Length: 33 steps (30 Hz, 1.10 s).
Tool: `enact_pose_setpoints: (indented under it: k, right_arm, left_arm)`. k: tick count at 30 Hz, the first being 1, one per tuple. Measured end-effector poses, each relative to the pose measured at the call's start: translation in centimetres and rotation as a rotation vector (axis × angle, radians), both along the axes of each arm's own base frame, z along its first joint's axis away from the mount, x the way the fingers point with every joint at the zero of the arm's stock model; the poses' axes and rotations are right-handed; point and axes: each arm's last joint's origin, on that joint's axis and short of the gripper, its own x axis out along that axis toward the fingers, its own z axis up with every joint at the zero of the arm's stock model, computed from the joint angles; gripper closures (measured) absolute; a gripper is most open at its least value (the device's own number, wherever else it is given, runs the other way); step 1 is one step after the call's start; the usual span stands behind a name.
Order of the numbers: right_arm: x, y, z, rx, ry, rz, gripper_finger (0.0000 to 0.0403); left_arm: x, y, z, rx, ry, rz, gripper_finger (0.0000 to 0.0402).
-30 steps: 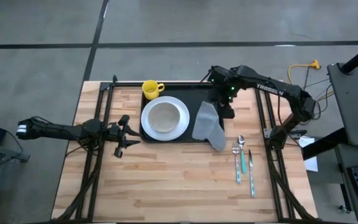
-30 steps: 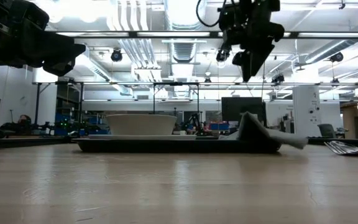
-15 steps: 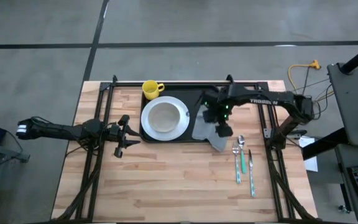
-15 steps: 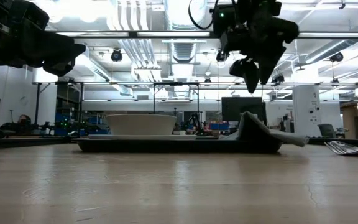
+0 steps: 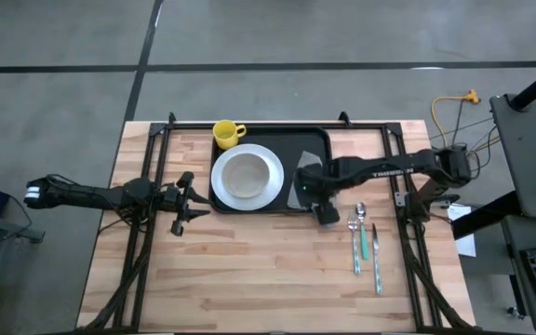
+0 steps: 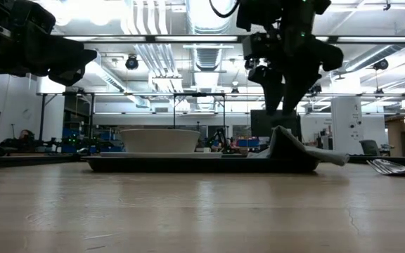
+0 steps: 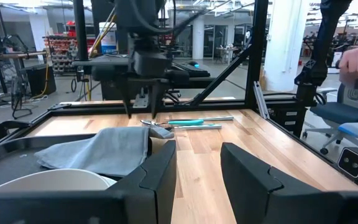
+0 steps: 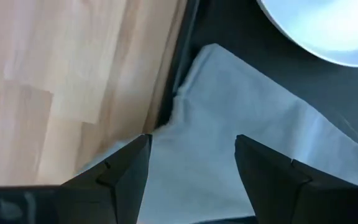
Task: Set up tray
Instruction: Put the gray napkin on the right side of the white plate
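Wooden table (image 5: 249,279): right gripper (image 5: 316,197) open above napkin (image 5: 307,177) overhanging tray (image 5: 314,140); next, grasp napkin.

White plate (image 5: 247,176) with bowl; yellow mug (image 5: 227,133) far-left; grey napkin (image 7: 98,150); fork (image 5: 361,217), teal-handled spoon (image 5: 355,242), knife (image 5: 377,258) right, on wooden table (image 5: 249,270).

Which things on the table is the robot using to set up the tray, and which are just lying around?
For the job:
tray
white plate
grey napkin, half over the tray's rim
right gripper, jaws open above the napkin
spoon, fork and knife beside the tray
yellow mug

Just there:
left gripper, waiting off to the side
yellow cable on the floor
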Motion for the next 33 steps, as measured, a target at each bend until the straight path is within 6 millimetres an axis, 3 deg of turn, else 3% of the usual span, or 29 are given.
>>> enact_pose_setpoints:
  k: [8, 12, 22, 33]
  right_arm:
    - [0.1, 3.3, -0.3, -0.196, -0.06, -0.091, 0.0179]
    - [0.2, 4.3, -0.7, -0.197, -0.096, -0.113, 0.0179]
    - [-0.5, 4.2, -3.5, -0.266, -0.065, -0.157, 0.0179]
    - [-0.6, 4.3, -4.1, -0.262, -0.088, -0.196, 0.0179]
  left_arm:
    - [0.0, 0.0, 0.0, 0.0, 0.0, 0.0, 0.0294]
    - [0.0, 0.0, 0.0, 0.0, 0.0, 0.0, 0.0294]
    - [0.0, 0.0, 0.0, 0.0, 0.0, 0.0, 0.0294]
    - [0.0, 0.0, 0.0, 0.0, 0.0, 0.0, 0.0294]
